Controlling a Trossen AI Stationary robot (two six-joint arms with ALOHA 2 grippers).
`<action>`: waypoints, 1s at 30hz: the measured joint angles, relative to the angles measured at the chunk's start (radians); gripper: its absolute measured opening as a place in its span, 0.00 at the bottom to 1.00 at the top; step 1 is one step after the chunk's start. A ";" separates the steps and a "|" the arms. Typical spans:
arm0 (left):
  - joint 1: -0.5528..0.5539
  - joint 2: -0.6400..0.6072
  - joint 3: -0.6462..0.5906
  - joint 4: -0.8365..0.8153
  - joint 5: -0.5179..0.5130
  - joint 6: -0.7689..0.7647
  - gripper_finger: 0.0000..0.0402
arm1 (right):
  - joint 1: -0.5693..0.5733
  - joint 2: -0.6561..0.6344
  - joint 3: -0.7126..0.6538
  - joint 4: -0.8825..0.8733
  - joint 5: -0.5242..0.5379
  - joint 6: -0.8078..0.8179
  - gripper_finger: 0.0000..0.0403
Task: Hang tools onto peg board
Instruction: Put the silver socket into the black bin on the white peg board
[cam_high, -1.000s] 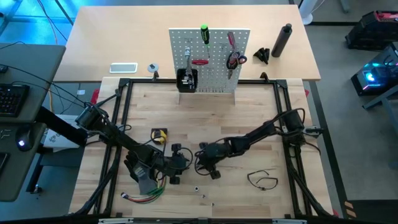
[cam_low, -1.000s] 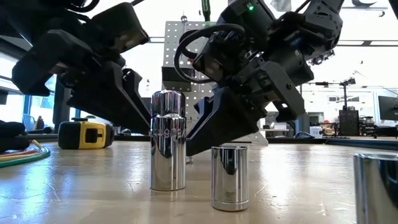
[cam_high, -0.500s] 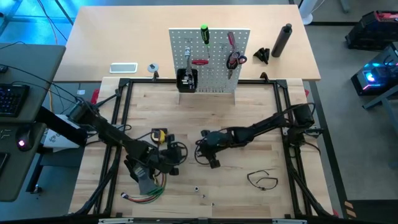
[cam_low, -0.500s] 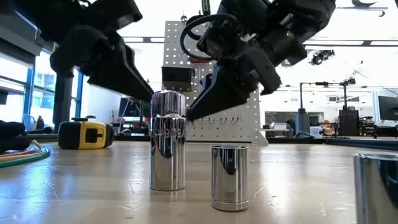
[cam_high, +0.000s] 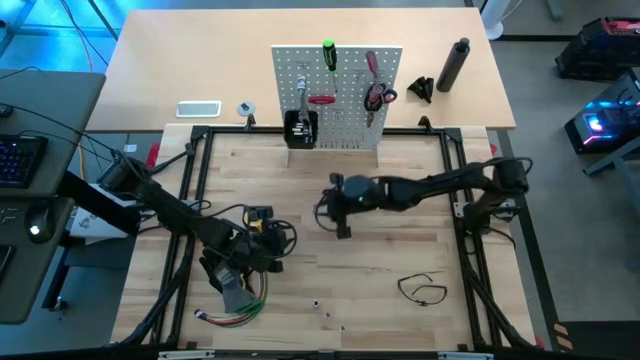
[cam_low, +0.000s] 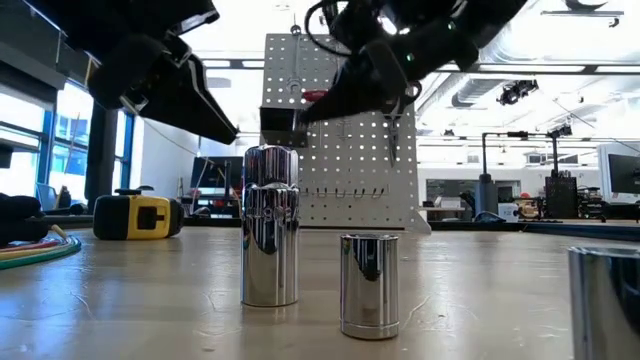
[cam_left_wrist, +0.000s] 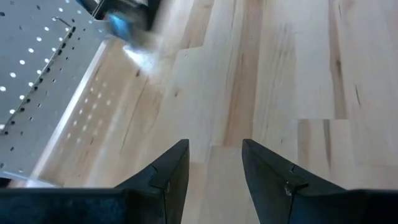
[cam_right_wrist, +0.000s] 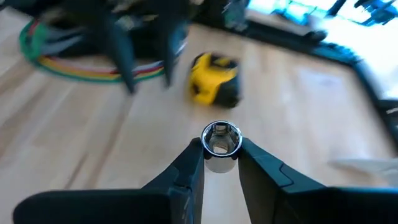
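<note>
My right gripper (cam_right_wrist: 221, 155) is shut on a small chrome socket (cam_right_wrist: 221, 142), raised above the table's middle (cam_high: 338, 208), in front of the white peg board (cam_high: 338, 95). On the board hang green- and red-handled tools and a black bin (cam_high: 300, 128). My left gripper (cam_left_wrist: 214, 163) is open with nothing between its fingers, raised at the near left (cam_high: 283, 240) beside the yellow tape measure (cam_high: 260, 215). Two chrome sockets (cam_low: 270, 225) (cam_low: 370, 285) stand upright on the table near its front edge. A thin black loop (cam_high: 422, 290) lies flat at the near right. My right gripper pinches the socket's round side wall (cam_right_wrist: 217, 163) between its two fingertips. The fingers slant downward, pointing toward the table's left side. The socket is lifted clear of the table, and its open end (cam_right_wrist: 221, 137) faces back toward the wrist.
A bundle of coloured wires (cam_high: 235, 312) lies at the near left, by the left arm. A third chrome piece (cam_low: 605, 300) stands at the low view's right edge. Behind the board lie a phone (cam_high: 198, 109) and a black bottle (cam_high: 455, 65). A black frame (cam_high: 200, 140) rims the work area.
My right gripper has risen and swung toward the far edge, nearer the peg board, tipping closer to level. My left gripper has risen too and tipped closer to level. The two standing sockets and the tape measure have stayed put.
</note>
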 joint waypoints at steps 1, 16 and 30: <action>0.003 0.000 0.000 0.000 0.000 0.007 0.35 | -0.014 -0.017 0.002 0.002 0.000 -0.012 0.18; 0.050 0.000 0.000 0.017 -0.023 0.040 0.35 | -0.226 -0.080 0.196 -0.001 -0.001 -0.156 0.18; 0.063 0.001 0.000 0.097 -0.052 0.048 0.35 | -0.358 0.064 0.389 -0.092 -0.059 -0.156 0.18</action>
